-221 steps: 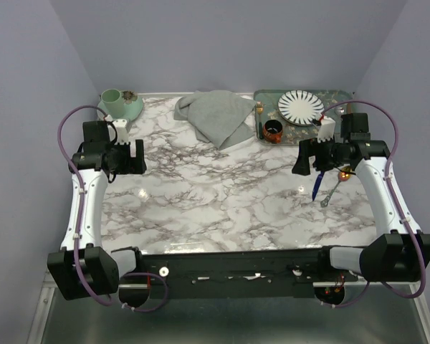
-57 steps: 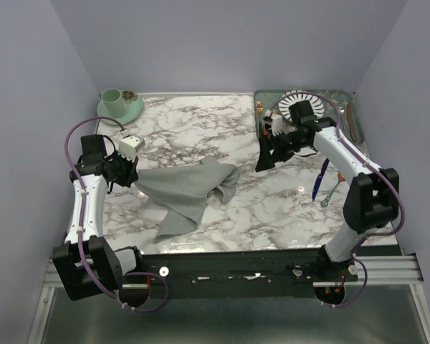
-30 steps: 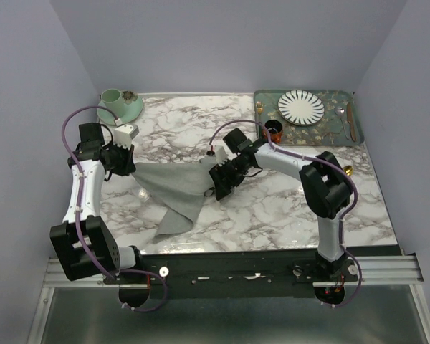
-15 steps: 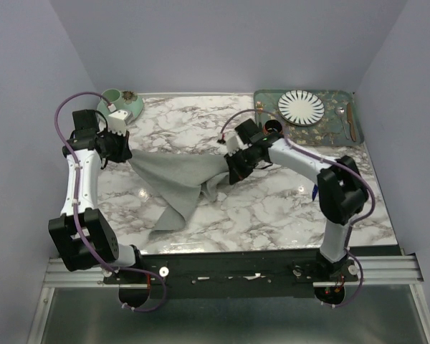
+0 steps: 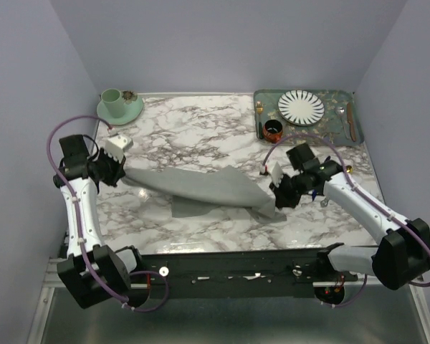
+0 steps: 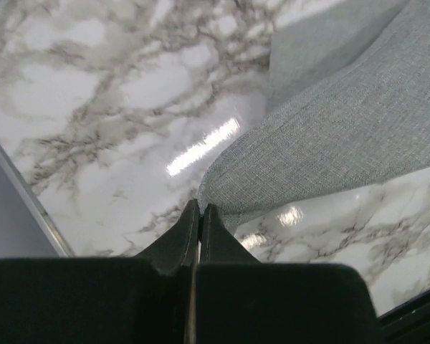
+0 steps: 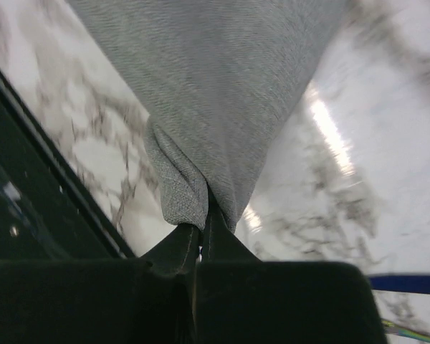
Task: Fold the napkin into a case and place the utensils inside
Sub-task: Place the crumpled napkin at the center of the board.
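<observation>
The grey napkin [image 5: 201, 188] hangs stretched low over the marble table [image 5: 201, 129] between both arms, part of it trailing on the surface. My left gripper [image 5: 120, 174] is shut on its left corner, seen in the left wrist view [image 6: 201, 206] where the cloth [image 6: 330, 136] spreads away. My right gripper [image 5: 274, 203] is shut on its right corner, bunched at the tips in the right wrist view [image 7: 203, 215]. The blue-handled utensil [image 7: 408, 284] lies just right of the right gripper, mostly hidden behind the arm in the top view. No case shape shows.
A green patterned tray [image 5: 344, 132] at the back right holds a striped plate [image 5: 301, 107], an orange cup [image 5: 273, 130], a small gold fork [image 5: 259, 110] and cutlery [image 5: 352, 120]. A mint cup on a saucer [image 5: 115, 103] stands at the back left.
</observation>
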### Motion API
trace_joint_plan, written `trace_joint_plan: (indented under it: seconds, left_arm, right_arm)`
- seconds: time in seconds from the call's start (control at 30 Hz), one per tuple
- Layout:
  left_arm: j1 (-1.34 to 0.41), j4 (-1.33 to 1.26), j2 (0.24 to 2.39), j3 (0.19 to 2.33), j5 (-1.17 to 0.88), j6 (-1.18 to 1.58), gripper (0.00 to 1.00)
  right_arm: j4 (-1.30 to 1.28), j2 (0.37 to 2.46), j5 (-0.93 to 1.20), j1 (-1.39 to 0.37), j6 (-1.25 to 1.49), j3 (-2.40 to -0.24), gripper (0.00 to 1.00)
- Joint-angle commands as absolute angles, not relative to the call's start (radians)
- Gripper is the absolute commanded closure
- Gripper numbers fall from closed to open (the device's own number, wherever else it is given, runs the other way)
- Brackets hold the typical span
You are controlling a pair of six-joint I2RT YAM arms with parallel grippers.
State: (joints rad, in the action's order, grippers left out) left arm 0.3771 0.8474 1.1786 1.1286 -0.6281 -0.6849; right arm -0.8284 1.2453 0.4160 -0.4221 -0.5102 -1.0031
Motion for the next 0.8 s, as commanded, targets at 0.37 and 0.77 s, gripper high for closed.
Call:
trace_joint_plan:
  seconds: [0.37,0.77]
  left_arm:
    - [0.354,0.89,0.93,0.615,-0.449,-1.307,1.0]
    - [0.275,0.845,0.983,0.63,-0.457,-1.183,1.0]
  right_arm:
    - [-1.022,1.428,0.57,-0.486,-0.546,-1.161,0.28]
    - [-0.916,1.919,0.601,-0.485,-0.236,-1.577,0.32]
